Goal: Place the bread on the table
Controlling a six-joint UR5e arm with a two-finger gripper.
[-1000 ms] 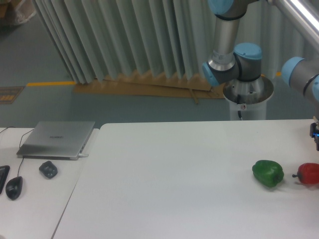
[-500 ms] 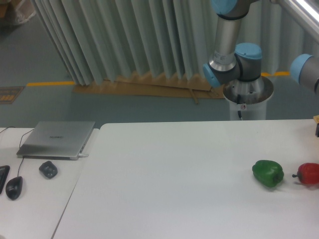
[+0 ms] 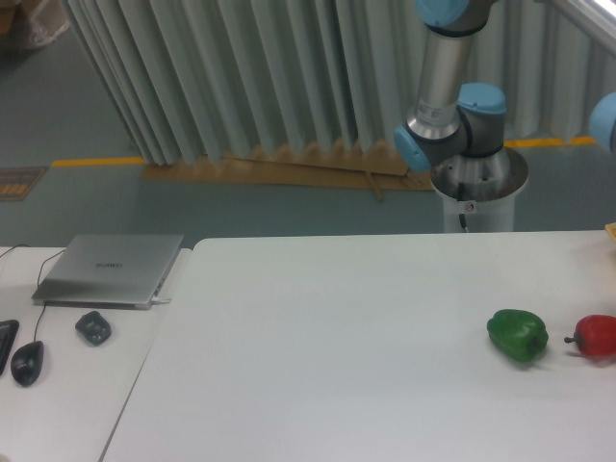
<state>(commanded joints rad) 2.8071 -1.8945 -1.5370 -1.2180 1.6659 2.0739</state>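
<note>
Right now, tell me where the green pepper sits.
The green pepper sits on the white table, toward its right side, just left of the red pepper at the frame's edge.

Robotics lab: UR5e arm (image 3: 445,87), curtain (image 3: 241,77), laptop (image 3: 111,269).

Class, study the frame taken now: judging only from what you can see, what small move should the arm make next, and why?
Probably keep moving away to the right. The jaws are out of frame, and only a pale tan sliver, perhaps the bread, shows at the right edge. Open tabletop lies left of the green pepper and red pepper.
</note>
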